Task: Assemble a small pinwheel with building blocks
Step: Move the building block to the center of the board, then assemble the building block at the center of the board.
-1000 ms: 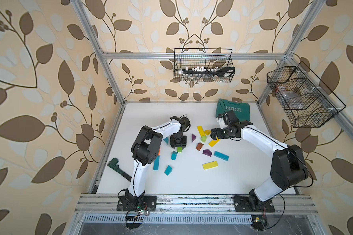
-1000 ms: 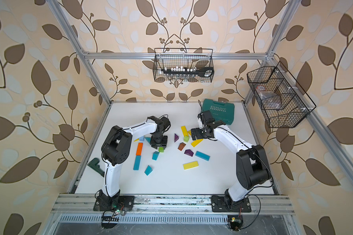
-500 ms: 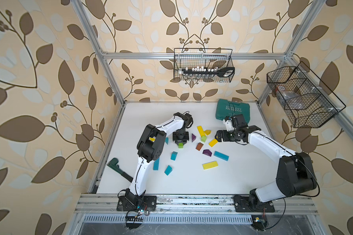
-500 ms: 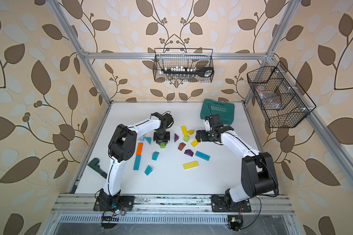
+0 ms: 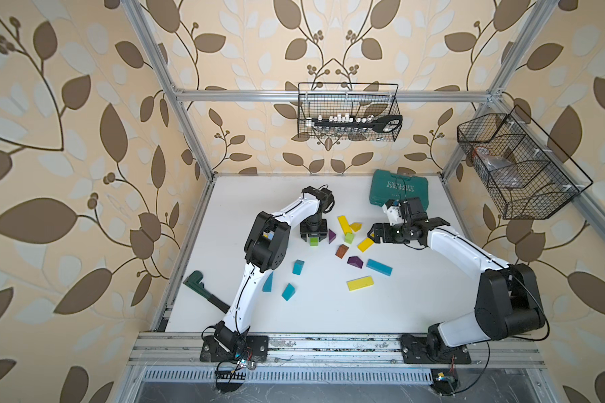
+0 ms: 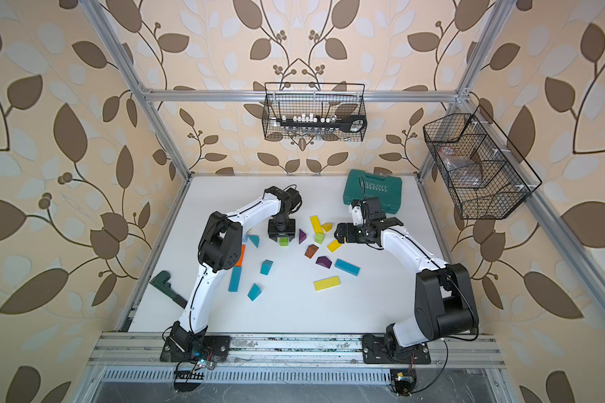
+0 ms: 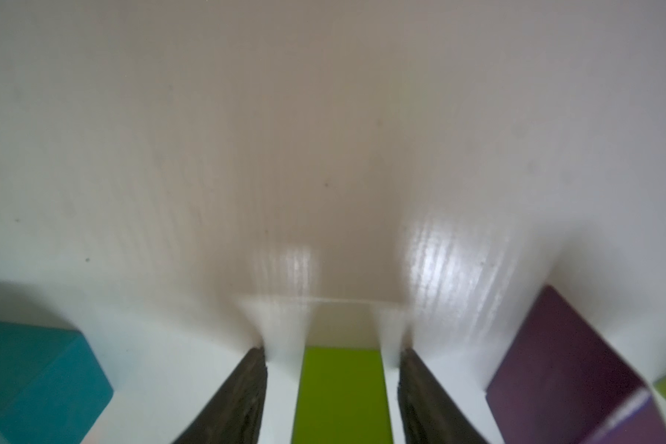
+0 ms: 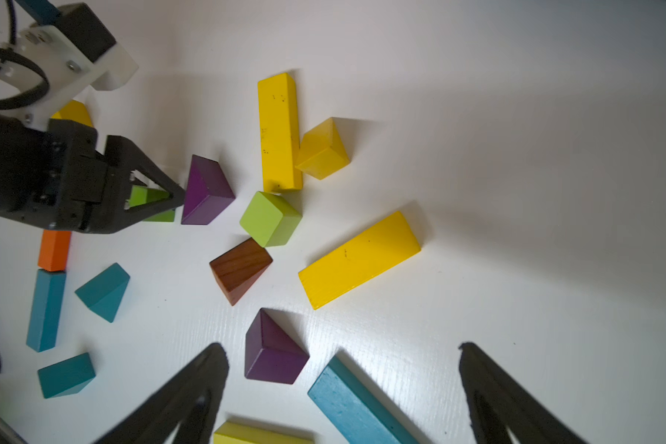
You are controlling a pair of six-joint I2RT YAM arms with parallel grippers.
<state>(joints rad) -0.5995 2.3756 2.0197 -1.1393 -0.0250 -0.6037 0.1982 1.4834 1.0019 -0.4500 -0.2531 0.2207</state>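
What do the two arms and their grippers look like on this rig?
The left arm and right arm have white link shells and bulky black joint housings. Thin black cables run along the links and loop at the wrists. The left gripper and right gripper are matte black, with tapering fingers that have triangular cut-outs. A white bracket sits at each wrist.

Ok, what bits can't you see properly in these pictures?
Orange bar: in a top view, mostly behind the left arm's elbow.
Green cube: left wrist view, blurred, cut off by the picture's edge.
Things in the wire basket: both top views, too small to name.
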